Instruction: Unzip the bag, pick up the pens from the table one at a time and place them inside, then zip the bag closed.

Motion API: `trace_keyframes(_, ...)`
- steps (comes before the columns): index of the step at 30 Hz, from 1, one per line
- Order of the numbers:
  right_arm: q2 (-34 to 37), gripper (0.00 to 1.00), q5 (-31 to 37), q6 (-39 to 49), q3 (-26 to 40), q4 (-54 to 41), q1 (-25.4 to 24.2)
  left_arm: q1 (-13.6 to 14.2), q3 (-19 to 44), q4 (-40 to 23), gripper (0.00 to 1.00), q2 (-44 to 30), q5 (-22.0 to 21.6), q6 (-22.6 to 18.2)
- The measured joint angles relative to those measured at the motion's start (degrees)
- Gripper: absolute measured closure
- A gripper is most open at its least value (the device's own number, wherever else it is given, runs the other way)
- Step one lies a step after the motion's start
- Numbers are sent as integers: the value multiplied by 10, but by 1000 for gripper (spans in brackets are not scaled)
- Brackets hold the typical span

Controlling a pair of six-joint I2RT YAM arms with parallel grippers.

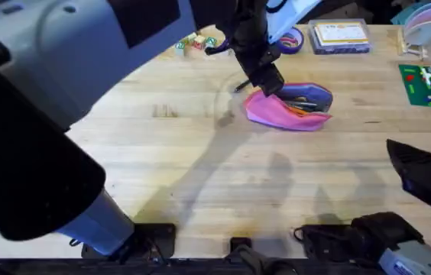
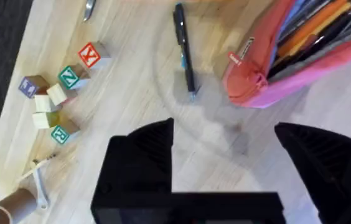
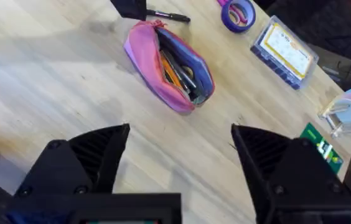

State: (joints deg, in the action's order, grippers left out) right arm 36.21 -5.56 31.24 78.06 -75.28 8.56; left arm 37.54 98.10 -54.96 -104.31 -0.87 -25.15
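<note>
Lying unzipped, the pink bag (image 3: 169, 71) shows pens (image 3: 177, 70) inside; both grippers' jaws are spread.

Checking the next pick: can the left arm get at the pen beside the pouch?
Probably yes: the left gripper hovers open just short of the pen, bare table between; the open pink pouch lies alongside, not across.

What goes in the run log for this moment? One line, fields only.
bag: unzipped, pens inside | pen: on table beside bag | left gripper: open above pen | right gripper: open, empty, away from bag
</note>
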Motion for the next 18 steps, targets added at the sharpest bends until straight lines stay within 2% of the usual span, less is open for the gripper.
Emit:
trace_keyframes(10,0,4,0,0,0,0,0,-7,0,22,7,0,-7,0)
trace_keyframes(13,0,3,0,0,0,0,0,-20,0,46,7,0,3,0)
trace_keyframes(18,0,3,0,0,0,0,0,-59,0,72,7,0,52,0)
